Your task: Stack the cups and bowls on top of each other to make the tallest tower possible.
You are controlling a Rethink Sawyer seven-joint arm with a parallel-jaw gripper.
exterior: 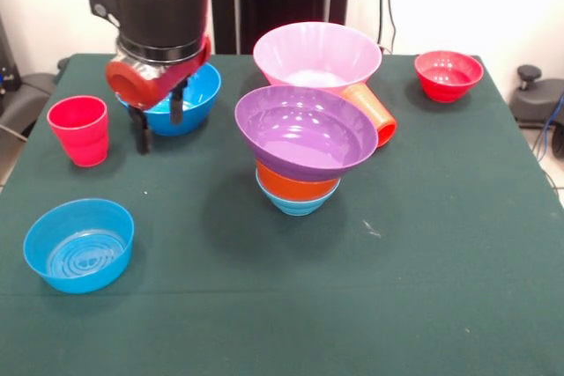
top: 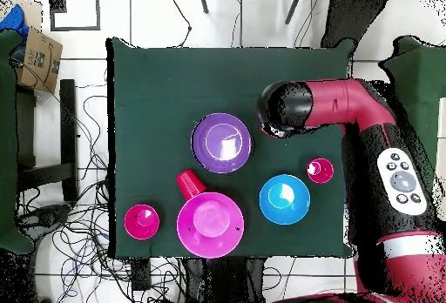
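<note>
My gripper point(exterior: 159, 128) hangs open and empty over the table, just in front of the deep blue bowl point(exterior: 187, 99) and right of the upright pinkish-red cup point(exterior: 79, 129). The tower stands mid-table: the wide purple bowl point(exterior: 306, 132), slightly tilted, on the orange bowl point(exterior: 297, 182) in the light-blue bowl point(exterior: 296, 204). Behind it stands the large pink bowl point(exterior: 317, 55), with the orange-red cup point(exterior: 377, 114) on its side beside it. The small red bowl point(exterior: 448, 74) is far right and the small blue bowl point(exterior: 79, 244) near left.
In the overhead view the arm point(top: 348, 104) reaches over the table and hides the small blue bowl. The purple bowl point(top: 222, 142), pink bowl point(top: 210, 221), deep blue bowl point(top: 285, 199) and pinkish-red cup point(top: 320, 170) show there. Cables lie on the floor around the table.
</note>
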